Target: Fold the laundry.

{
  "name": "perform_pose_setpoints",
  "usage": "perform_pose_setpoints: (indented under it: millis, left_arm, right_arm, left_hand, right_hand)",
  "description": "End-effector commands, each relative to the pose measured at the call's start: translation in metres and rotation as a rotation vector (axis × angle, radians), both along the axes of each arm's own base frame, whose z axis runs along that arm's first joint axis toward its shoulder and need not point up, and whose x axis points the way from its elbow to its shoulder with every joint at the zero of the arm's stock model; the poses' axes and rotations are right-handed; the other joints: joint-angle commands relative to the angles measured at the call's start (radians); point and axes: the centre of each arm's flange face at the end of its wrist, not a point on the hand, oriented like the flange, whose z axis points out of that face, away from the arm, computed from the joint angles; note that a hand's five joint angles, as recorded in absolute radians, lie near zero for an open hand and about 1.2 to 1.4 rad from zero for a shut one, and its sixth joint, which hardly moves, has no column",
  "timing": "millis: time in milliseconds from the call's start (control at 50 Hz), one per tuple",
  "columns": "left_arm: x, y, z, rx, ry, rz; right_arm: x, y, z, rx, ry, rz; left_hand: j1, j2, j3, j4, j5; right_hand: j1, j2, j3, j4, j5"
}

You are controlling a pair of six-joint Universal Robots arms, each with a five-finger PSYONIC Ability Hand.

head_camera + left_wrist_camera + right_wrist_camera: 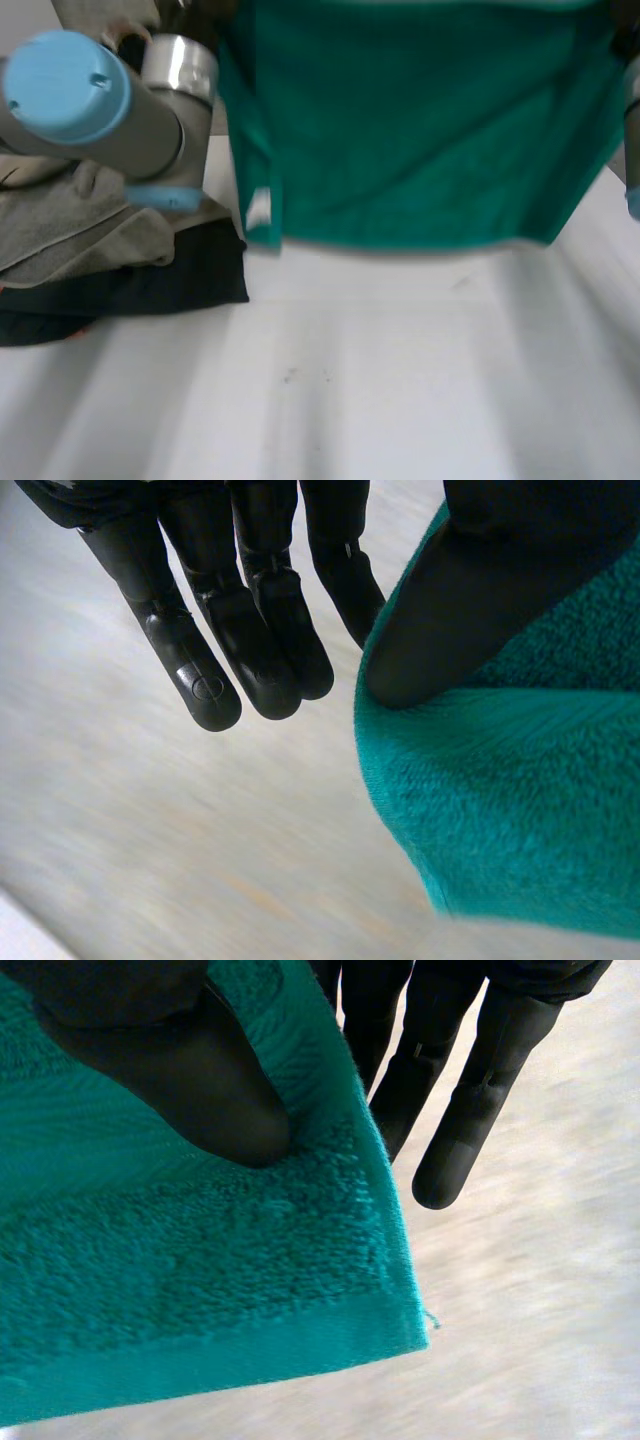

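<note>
A teal green towel [420,130] hangs spread in the air above the white table [350,370], its lower hem free. In the left wrist view my left hand [250,610] pinches a towel [520,810] edge between its thumb [450,610] and a finger; the other fingers hang straight beside it. In the right wrist view my right hand [450,1070] pinches a towel [200,1270] corner the same way, thumb [190,1070] pressed onto the cloth. My left arm [100,100] reaches up at the towel's left side.
A pile of laundry lies at the table's left: a beige towel [80,225] on top of a dark cloth [140,285]. Bare white table stretches below and in front of the hanging towel.
</note>
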Motion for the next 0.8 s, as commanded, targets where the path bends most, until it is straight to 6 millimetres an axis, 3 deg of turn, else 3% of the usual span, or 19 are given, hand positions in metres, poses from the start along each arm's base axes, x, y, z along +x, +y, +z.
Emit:
perform_pose_setpoints:
  millis: [20, 60, 120, 200, 220, 280, 300, 340, 380, 440, 500, 560, 660, 680, 740, 800]
  left_arm:
    - [0.002, 0.009, 0.007, -0.041, 0.008, -0.026]
    - [0.006, 0.009, -0.019, 0.055, -0.033, -0.012]
    - [0.015, 0.012, -0.041, 0.131, -0.061, -0.002]
    - [0.028, 0.024, -0.089, 0.285, -0.112, -0.004]
    - [0.031, 0.031, -0.109, 0.35, -0.126, -0.015]
    - [0.034, 0.041, -0.138, 0.445, -0.141, -0.036]
    - [0.036, 0.047, -0.154, 0.5, -0.144, -0.045]
    - [0.039, 0.052, -0.168, 0.55, -0.149, -0.048]
    - [0.041, 0.061, -0.195, 0.627, -0.178, -0.054]
    - [0.039, 0.08, -0.223, 0.711, -0.229, -0.07]
    - [0.039, 0.094, -0.232, 0.748, -0.253, -0.084]
    - [0.048, 0.117, -0.224, 0.794, -0.282, -0.089]
    - [0.057, 0.164, -0.212, 0.894, -0.362, -0.125]
    - [0.061, 0.183, -0.21, 0.949, -0.405, -0.127]
    - [0.077, 0.211, -0.204, 1.066, -0.482, -0.072]
    - [0.089, 0.224, -0.204, 1.155, -0.545, -0.013]
  right_arm:
    - [0.001, 0.002, 0.02, -0.115, -0.023, 0.007]
    - [0.004, 0.004, 0.01, -0.074, -0.024, 0.019]
    - [0.006, 0.005, -0.004, -0.012, -0.032, 0.036]
    - [0.001, 0.007, -0.042, 0.167, -0.02, 0.035]
    - [0.0, 0.009, -0.063, 0.259, -0.014, 0.035]
    - [-0.001, 0.013, -0.099, 0.41, -0.016, 0.04]
    - [-0.002, 0.017, -0.12, 0.498, -0.023, 0.046]
    - [-0.002, 0.021, -0.14, 0.577, -0.027, 0.055]
    - [-0.002, 0.027, -0.165, 0.678, -0.023, 0.068]
    - [-0.011, 0.034, -0.184, 0.786, -0.006, 0.053]
    - [-0.021, 0.044, -0.194, 0.891, -0.008, 0.038]
    - [-0.03, 0.061, -0.205, 1.028, 0.011, 0.031]
    - [-0.048, 0.093, -0.188, 1.173, 0.101, 0.009]
    - [-0.059, 0.103, -0.185, 1.227, 0.149, -0.012]
    - [-0.082, 0.122, -0.183, 1.326, 0.257, -0.045]
    - [-0.093, 0.133, -0.183, 1.375, 0.323, -0.065]
  left_hand:
    - [0.269, 0.198, 0.202, 0.196, 0.218]
    - [0.269, 0.198, 0.202, 0.196, 0.218]
    - [0.269, 0.198, 0.202, 0.196, 0.218]
    - [0.269, 0.198, 0.202, 0.196, 0.218]
    - [0.269, 0.198, 0.202, 0.196, 0.218]
    - [0.269, 0.198, 0.202, 0.196, 0.218]
    - [0.269, 0.198, 0.202, 0.196, 0.218]
    - [0.269, 0.198, 0.202, 0.196, 0.218]
    - [0.269, 0.198, 0.202, 0.196, 0.218]
    - [0.269, 0.198, 0.202, 0.196, 0.218]
    - [0.269, 0.198, 0.202, 0.196, 0.218]
    - [0.269, 0.198, 0.202, 0.196, 0.218]
    - [0.269, 0.198, 0.202, 0.196, 0.218]
    - [0.269, 0.198, 0.202, 0.196, 0.218]
    - [0.269, 0.198, 0.202, 0.196, 0.218]
    - [0.269, 0.198, 0.202, 0.196, 0.218]
  right_hand:
    - [0.276, 0.22, 0.201, 0.195, 0.202]
    - [0.276, 0.22, 0.201, 0.195, 0.202]
    - [0.276, 0.22, 0.201, 0.195, 0.202]
    - [0.276, 0.22, 0.201, 0.195, 0.202]
    - [0.276, 0.22, 0.201, 0.195, 0.202]
    - [0.276, 0.22, 0.201, 0.195, 0.202]
    - [0.276, 0.22, 0.201, 0.195, 0.202]
    - [0.276, 0.22, 0.201, 0.195, 0.202]
    - [0.276, 0.22, 0.201, 0.195, 0.202]
    - [0.276, 0.22, 0.201, 0.195, 0.202]
    - [0.276, 0.22, 0.201, 0.195, 0.202]
    - [0.276, 0.22, 0.201, 0.195, 0.202]
    - [0.276, 0.22, 0.201, 0.195, 0.202]
    - [0.276, 0.22, 0.201, 0.195, 0.202]
    - [0.276, 0.22, 0.201, 0.195, 0.202]
    - [0.276, 0.22, 0.201, 0.195, 0.202]
